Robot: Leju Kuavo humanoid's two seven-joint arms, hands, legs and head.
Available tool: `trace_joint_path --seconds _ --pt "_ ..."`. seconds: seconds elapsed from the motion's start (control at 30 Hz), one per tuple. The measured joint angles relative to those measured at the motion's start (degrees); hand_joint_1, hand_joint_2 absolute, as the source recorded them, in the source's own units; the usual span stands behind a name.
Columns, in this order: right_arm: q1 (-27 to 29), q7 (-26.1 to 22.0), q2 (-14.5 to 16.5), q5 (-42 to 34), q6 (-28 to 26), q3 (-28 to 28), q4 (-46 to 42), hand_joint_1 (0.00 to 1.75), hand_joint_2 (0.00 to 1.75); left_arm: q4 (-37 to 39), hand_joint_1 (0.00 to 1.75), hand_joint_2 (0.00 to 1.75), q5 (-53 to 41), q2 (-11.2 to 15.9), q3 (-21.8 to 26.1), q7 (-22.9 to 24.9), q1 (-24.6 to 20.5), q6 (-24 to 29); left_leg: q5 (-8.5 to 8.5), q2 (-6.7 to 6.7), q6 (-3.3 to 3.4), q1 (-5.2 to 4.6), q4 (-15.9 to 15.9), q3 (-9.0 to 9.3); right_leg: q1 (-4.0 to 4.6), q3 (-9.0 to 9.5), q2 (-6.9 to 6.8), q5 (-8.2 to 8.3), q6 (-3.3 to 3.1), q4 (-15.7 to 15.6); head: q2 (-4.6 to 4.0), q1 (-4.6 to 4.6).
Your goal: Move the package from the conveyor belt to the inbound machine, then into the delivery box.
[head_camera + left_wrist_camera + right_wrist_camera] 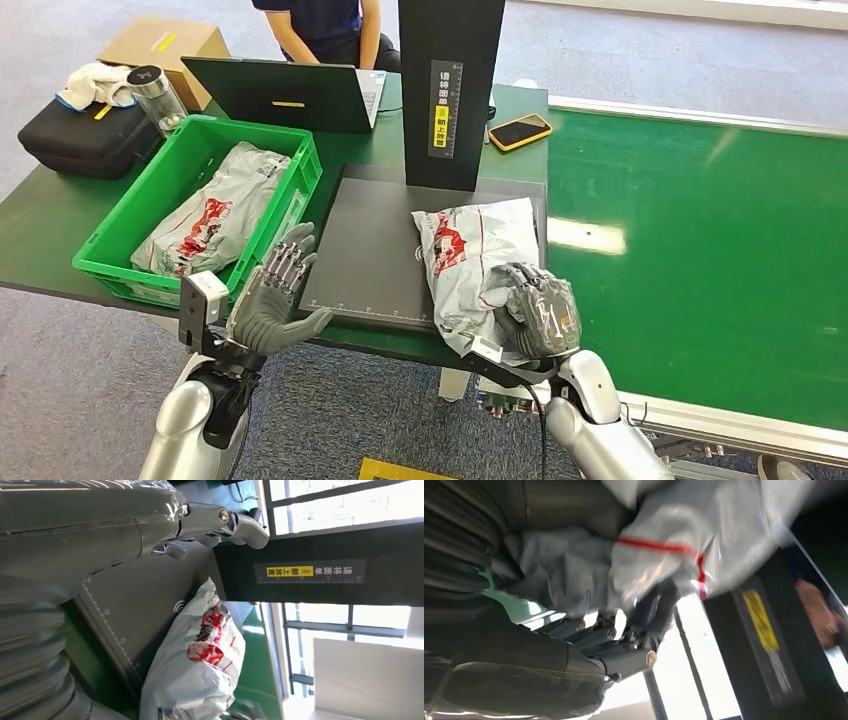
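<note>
Right hand [537,318] grips the near end of the package [470,262], which lies on the scanner plate [365,255], overhanging its front edge. Left hand [272,296] hovers empty, fingers spread. Risk: the slack film slips from the grip during transfer to the crate [118,218].

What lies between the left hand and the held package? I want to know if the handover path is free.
Only bare dark scanner plate lies between the left hand and the package that the right hand grips, in the head view.
</note>
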Motion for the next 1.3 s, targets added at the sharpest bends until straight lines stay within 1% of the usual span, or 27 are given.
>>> trace_joint_path --seconds 0.03,0.1,0.13,0.2,0.27,0.43,0.57,0.67,0.77,0.87,1.0,1.1,1.3 --pt "0.2 -1.5 0.63 -3.38 -0.02 -0.85 -1.39 0.0 1.75 0.26 0.0 1.75 0.09 -0.02 -0.14 0.16 -0.42 0.22 0.0 0.0 -0.01 0.0 0.0 0.0 0.01 -0.01 0.0 0.0 -0.01 0.0 0.0 0.0" --pt "0.92 -2.76 1.3 -11.53 1.15 -1.39 -4.75 0.0 1.75 0.61 0.0 1.75 0.26 -0.09 -0.35 0.35 -0.78 0.76 0.0 0.0 -0.01 0.01 -0.01 -0.01 0.02 -0.02 0.0 -0.02 -0.03 0.01 -0.01 0.0" --pt "1.39 -2.9 1.4 -15.49 2.79 -1.21 -6.46 0.0 1.75 0.7 0.0 1.75 0.33 -0.12 -0.39 0.39 -0.73 1.04 0.0 0.0 -0.02 0.02 -0.02 -0.02 0.02 -0.02 0.0 -0.02 -0.03 0.01 -0.02 0.0" --pt "2.52 -2.99 1.23 -22.57 7.94 -0.65 -9.8 0.0 1.75 0.79 0.0 1.75 0.42 -0.14 -0.37 0.4 -0.28 1.51 -0.01 0.0 -0.02 0.03 -0.02 -0.06 0.01 -0.05 0.0 -0.03 -0.03 0.01 -0.01 0.01" --pt "3.47 -2.94 0.99 -27.26 13.03 -0.1 -12.69 0.0 1.75 0.78 0.0 1.75 0.46 -0.14 -0.34 0.38 0.36 1.78 -0.02 0.01 -0.02 0.02 -0.02 -0.12 0.0 -0.11 0.01 -0.04 -0.03 0.01 0.0 0.01" --pt "4.02 -0.65 0.05 -34.21 25.23 0.64 -17.24 0.0 1.75 0.61 0.0 1.75 0.39 -0.14 -0.3 0.35 1.31 2.11 -0.03 0.0 -0.02 0.01 -0.01 -0.15 -0.01 -0.14 0.0 -0.04 -0.02 0.0 -0.01 0.01" --pt "4.41 1.96 -0.76 -37.84 31.78 0.37 -18.46 0.0 1.75 0.15 0.0 1.75 0.13 -0.14 -0.29 0.41 1.84 2.3 -0.03 0.0 -0.02 0.01 -0.01 -0.13 -0.01 -0.13 0.0 -0.03 -0.01 0.0 -0.01 0.01" --pt "5.9 3.77 -1.44 -41.59 37.58 -1.19 -19.47 0.0 1.75 -0.26 0.0 1.75 -0.11 -0.14 -0.27 0.54 2.29 2.28 -0.03 -0.01 -0.02 0.01 -0.01 -0.13 -0.01 -0.13 -0.01 -0.04 -0.02 0.0 -0.01 0.01" --pt "8.77 2.97 -2.07 -46.19 42.26 -4.0 -21.62 0.0 1.75 -0.79 0.0 1.75 -0.16 -0.14 -0.15 0.66 2.89 2.15 -0.04 -0.02 -0.02 0.01 -0.01 -0.16 -0.01 -0.14 -0.02 -0.05 -0.01 0.0 -0.01 0.01" --pt "12.48 1.34 -2.33 -49.49 45.32 -7.62 -25.76 0.0 1.75 -1.62 0.0 1.75 -0.21 -0.14 0.1 0.75 3.71 2.1 -0.06 -0.02 -0.02 0.01 -0.01 -0.18 -0.01 -0.16 -0.02 -0.08 -0.01 0.0 0.0 0.01" --pt "16.5 0.69 -2.29 -50.3 46.94 -12.0 -31.64 0.0 1.75 -2.94 0.0 1.75 -0.3 -0.14 0.74 0.93 5.0 2.03 -0.1 -0.01 -0.04 0.01 -0.02 -0.19 -0.01 -0.17 -0.01 -0.1 -0.03 0.0 -0.01 0.01" --pt "17.91 0.77 -2.22 -50.16 47.3 -13.95 -34.31 0.0 1.75 -3.74 0.0 1.75 -0.37 -0.14 0.99 1.09 5.5 2.0 -0.1 -0.01 -0.04 0.01 -0.02 -0.17 -0.01 -0.15 -0.01 -0.1 -0.03 0.0 -0.01 0.01" --pt "18.84 0.92 -2.14 -50.0 47.35 -15.42 -36.32 0.0 1.75 -4.39 0.0 1.75 -0.63 -0.15 1.04 1.21 5.78 1.97 -0.08 -0.01 -0.05 0.01 -0.01 -0.13 -0.01 -0.12 -0.01 -0.09 -0.03 0.0 -0.02 0.01"
